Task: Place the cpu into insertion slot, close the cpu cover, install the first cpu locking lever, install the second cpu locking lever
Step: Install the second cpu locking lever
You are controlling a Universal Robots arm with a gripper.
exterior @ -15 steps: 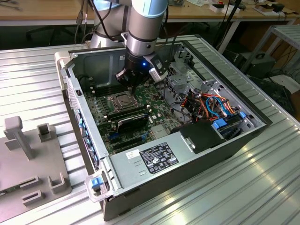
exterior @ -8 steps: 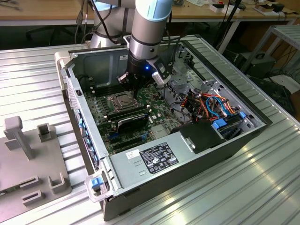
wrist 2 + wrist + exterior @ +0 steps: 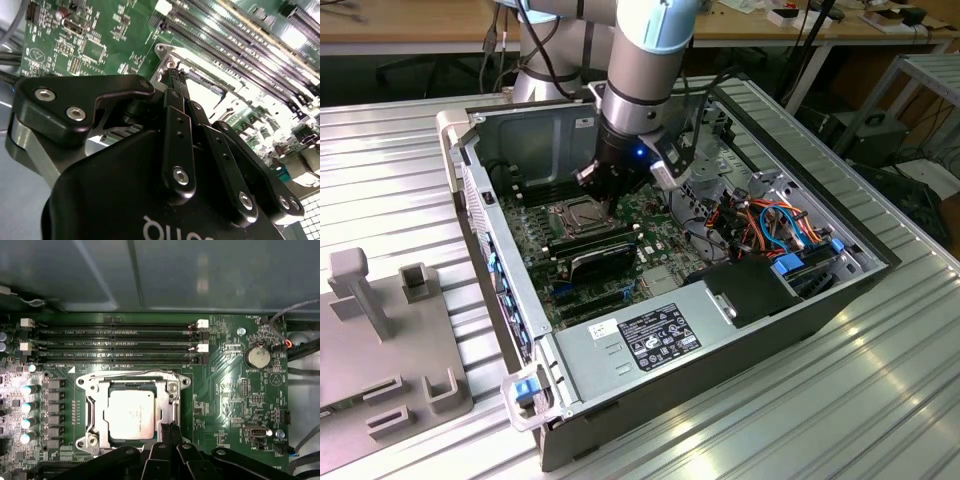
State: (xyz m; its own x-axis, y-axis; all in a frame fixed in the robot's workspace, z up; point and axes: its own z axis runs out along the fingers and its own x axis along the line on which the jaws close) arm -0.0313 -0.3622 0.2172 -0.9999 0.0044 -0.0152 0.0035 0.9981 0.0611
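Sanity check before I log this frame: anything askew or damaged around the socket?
Nothing stands out. The cpu sits flat and square in the insertion slot, with the cpu cover down around it. The gripper, shut, is at the socket's edge.

Ribbed metal table [image 3: 880, 400]: open computer case [image 3: 740, 345], grey fixture [image 3: 380, 350].

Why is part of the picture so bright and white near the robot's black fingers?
In the second wrist view, light glares off the shiny metal around the insertion slot, washing it white; the gripper up close looks dark. In the first wrist view, the cpu shows evenly lit.
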